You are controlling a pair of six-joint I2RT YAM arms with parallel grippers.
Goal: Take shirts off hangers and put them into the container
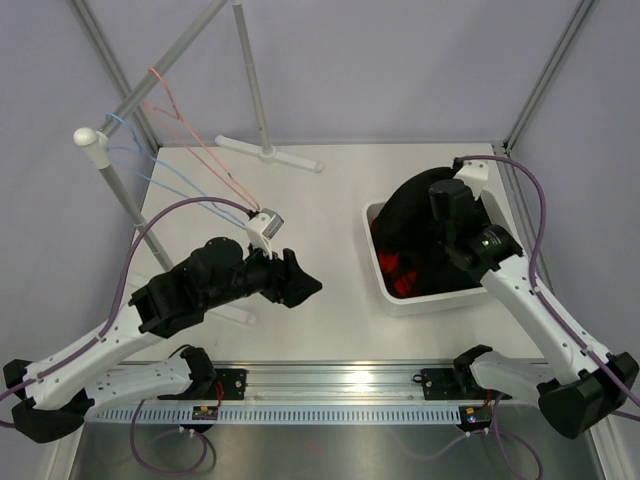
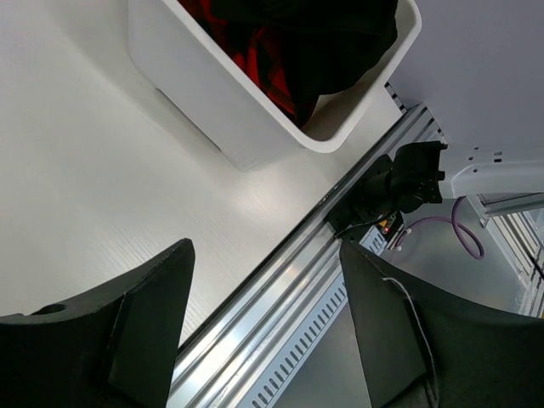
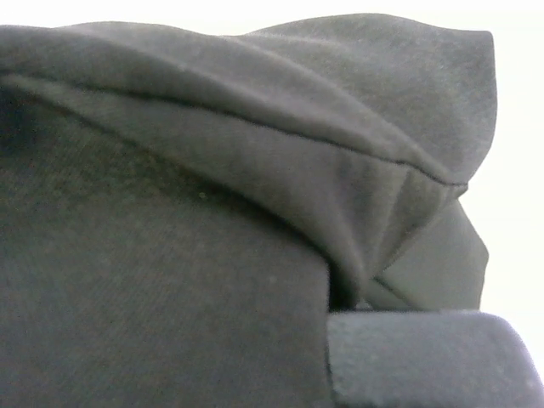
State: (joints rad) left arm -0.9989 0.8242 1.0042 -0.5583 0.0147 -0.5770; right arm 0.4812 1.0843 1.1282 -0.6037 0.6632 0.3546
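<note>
Right pincer [image 1: 438,196] is pinched narrow on the black shirt [image 1: 405,215], cloth bunched tight against my finger [image 3: 425,357]. The risk as I see it: the shirt stands in a tall heap under that pincer, higher than the rim of the white laundry basket [image 1: 420,302]. If I let go off-centre, a fold could spill over the rim onto the bench [image 1: 330,220]. Cloth could also snag my finger and lift out with it.

Below the pincer, the red-and-black plaid shirt [image 1: 398,272] lies crumpled in the basket. Left pincer [image 2: 263,255] hangs wide, holding nothing, with the basket ahead of it. Behind it, 2 wire hangers hang bare: the light blue hanger [image 1: 165,165] and the pink hanger [image 1: 195,135].
</note>
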